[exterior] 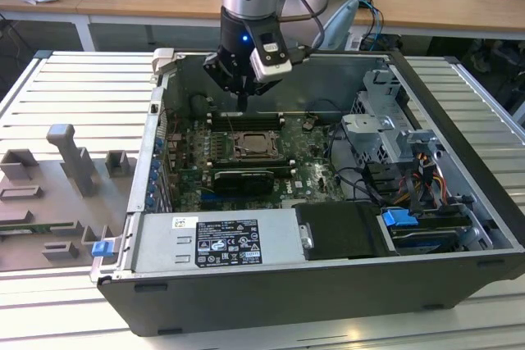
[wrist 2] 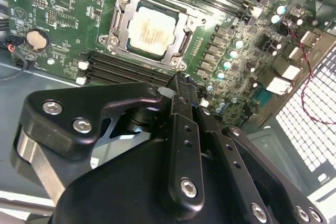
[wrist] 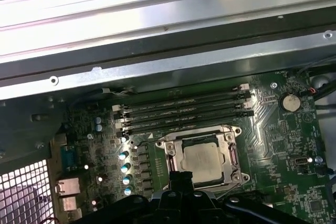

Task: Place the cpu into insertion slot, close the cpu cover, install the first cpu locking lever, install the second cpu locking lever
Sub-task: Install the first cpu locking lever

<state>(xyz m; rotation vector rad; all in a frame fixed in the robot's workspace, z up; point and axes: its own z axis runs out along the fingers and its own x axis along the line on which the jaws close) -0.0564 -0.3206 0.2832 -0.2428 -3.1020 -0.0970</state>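
2 steps done: the cpu (wrist 2: 151, 30) sits in the insertion slot (wrist 2: 118, 11) as the gripper (wrist 2: 181, 85), fingers together and empty, hovers; installing the first cpu locking lever calls for a steady push.

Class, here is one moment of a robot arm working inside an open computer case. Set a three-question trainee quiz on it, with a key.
1. True or false: the pale silvery-beige square cpu lies in the insertion slot.
2. The thin silver metal cpu cover frames: A) the chip B) the coin cell.
3. In the exterior view, the black gripper hangs above the long black ____ slots.
Key: 1 true; 2 A; 3 memory.
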